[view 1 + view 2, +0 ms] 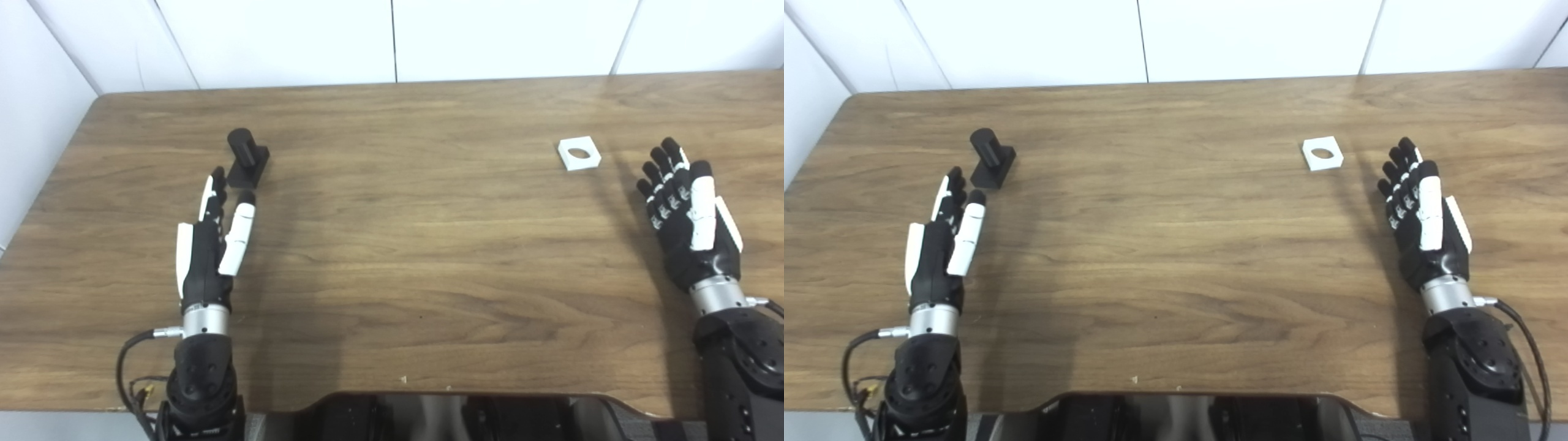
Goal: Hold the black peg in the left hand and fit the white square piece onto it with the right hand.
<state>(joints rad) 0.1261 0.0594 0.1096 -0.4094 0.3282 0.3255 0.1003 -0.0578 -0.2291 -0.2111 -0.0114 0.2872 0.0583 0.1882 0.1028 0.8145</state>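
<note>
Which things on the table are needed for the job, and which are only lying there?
Needed for the job:
- black peg, upright on its base, just beyond the left hand
- white square piece, flat, hole facing up, near the right hand
Both hands are open and hold nothing.

Only lying there:
- nothing else on the wooden table

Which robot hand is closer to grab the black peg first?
The left hand. Its open fingers point at the black peg just ahead, while the right hand waits across the table by the white square piece.
</note>
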